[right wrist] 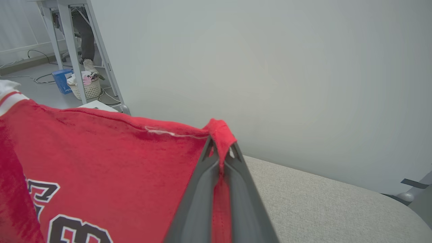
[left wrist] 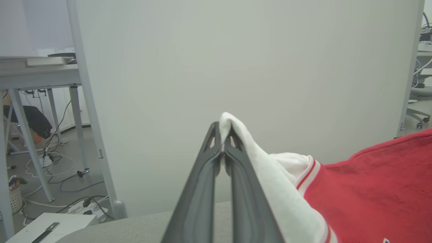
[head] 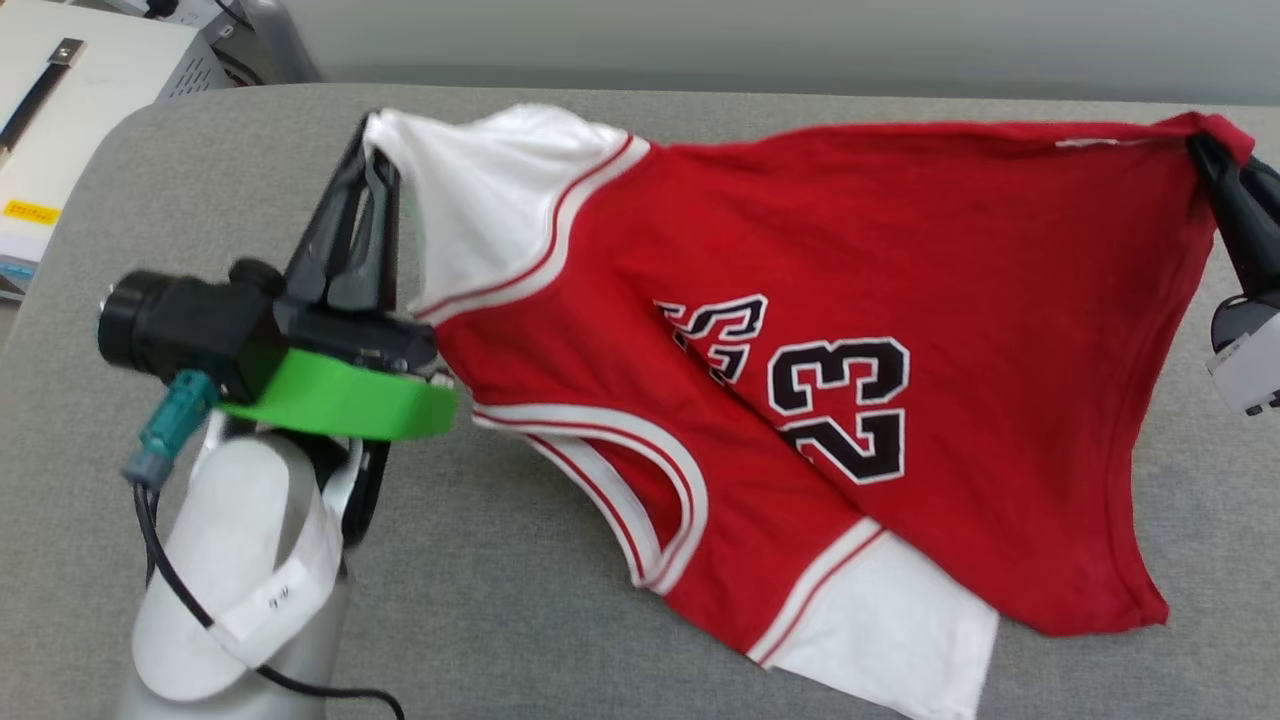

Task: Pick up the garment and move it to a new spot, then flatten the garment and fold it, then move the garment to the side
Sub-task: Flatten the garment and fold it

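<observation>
The red jersey (head: 900, 280) hangs stretched over the grey desk (head: 480, 600), its lower white sleeve trailing on it. The left end effector (head: 375, 152) is clenched on the other white sleeve, and the right end effector (head: 1203, 148) on a red corner. This looks like the carry to a new spot; next it needs lowering and spreading flat. Its long axis runs side to side, sleeves toward the robot's left.

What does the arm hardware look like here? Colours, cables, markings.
Left gripper: two long dark tapered fingers with cut-out tips, green bracket beneath, black cylindrical camera, teal connector feeding a black cable, pale forearm with a small label. Right gripper: same dark fingers, white wrist block.
</observation>
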